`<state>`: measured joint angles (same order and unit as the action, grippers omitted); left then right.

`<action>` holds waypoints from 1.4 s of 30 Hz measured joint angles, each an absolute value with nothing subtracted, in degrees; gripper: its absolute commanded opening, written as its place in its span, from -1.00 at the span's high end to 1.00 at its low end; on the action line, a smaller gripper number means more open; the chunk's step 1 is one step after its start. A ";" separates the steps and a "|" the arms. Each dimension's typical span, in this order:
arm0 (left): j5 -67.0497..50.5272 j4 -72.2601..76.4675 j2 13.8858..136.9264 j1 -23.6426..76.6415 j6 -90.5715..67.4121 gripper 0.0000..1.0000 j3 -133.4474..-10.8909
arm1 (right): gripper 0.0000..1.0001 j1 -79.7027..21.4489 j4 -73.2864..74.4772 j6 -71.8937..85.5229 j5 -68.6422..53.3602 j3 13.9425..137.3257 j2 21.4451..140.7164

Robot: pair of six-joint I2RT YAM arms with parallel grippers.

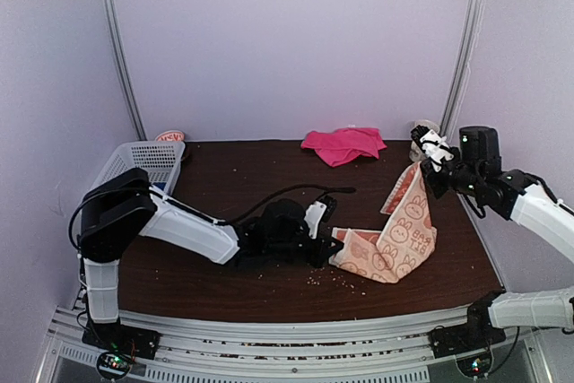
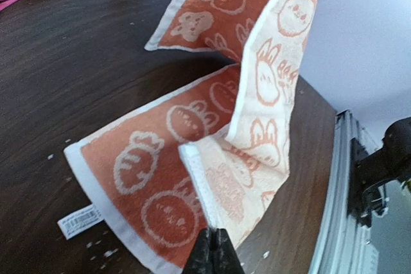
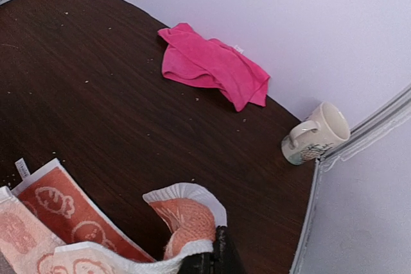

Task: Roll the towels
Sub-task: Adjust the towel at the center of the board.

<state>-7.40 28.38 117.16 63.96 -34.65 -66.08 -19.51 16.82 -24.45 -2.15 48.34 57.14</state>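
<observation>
The soft, limp orange towel [image 1: 395, 239], best held at its hemmed edges, sags between the left end effector [image 1: 330, 241] and the right end effector [image 1: 430, 170], each clamped on a hem.

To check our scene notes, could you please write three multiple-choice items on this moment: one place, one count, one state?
1. Where does the pink towel lie on the table?
A. at the far edge, by the back wall B. at the near edge C. in the middle
2. How many towels are in view?
A. one B. two C. three
3. How is the orange towel?
A. flat and untouched B. rolled tight C. pinched by both grippers, one end lifted
Answers: 1 A, crumpled by the back wall; 2 B, one pink, one orange; 3 C, the left gripper pinches a low edge and the right gripper holds an end up.
</observation>
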 measured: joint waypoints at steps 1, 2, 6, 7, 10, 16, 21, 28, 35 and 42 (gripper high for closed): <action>-5.56 28.05 115.81 63.96 -33.67 1.00 -64.10 | 1.00 -19.84 17.26 -23.97 -2.81 48.97 58.46; -3.73 27.33 114.54 63.96 -32.73 1.00 -62.30 | 1.00 -20.32 17.82 -23.57 -3.42 49.95 60.29; 4.01 23.83 107.85 63.94 -29.23 1.00 -54.43 | 1.00 -21.43 20.47 -22.46 -4.19 53.15 65.89; 5.78 23.33 106.15 63.94 -28.64 1.00 -52.66 | 1.00 -21.52 20.97 -22.28 -4.19 53.47 66.83; 7.64 22.61 102.91 63.90 -27.27 1.00 -49.15 | 1.00 -21.58 22.61 -22.15 -3.88 53.52 68.40; 2.37 23.70 104.38 63.79 -25.71 0.73 -47.29 | 1.00 -21.91 25.52 -22.68 -2.50 52.93 71.22; -5.58 24.56 105.36 63.53 -24.16 0.35 -46.48 | 1.00 -21.91 26.44 -23.49 -1.21 51.11 71.29; -9.39 25.47 105.34 61.69 -23.31 -0.20 -44.77 | 1.00 -22.44 26.39 -24.60 -0.99 50.17 71.24; -9.28 25.04 105.67 59.48 -21.08 -0.49 -46.22 | 1.00 -23.07 26.35 -25.36 -0.99 49.41 71.24; -15.09 27.83 105.89 54.74 -21.06 -0.57 -46.94 | 1.00 -23.53 25.98 -25.50 -0.51 49.15 71.20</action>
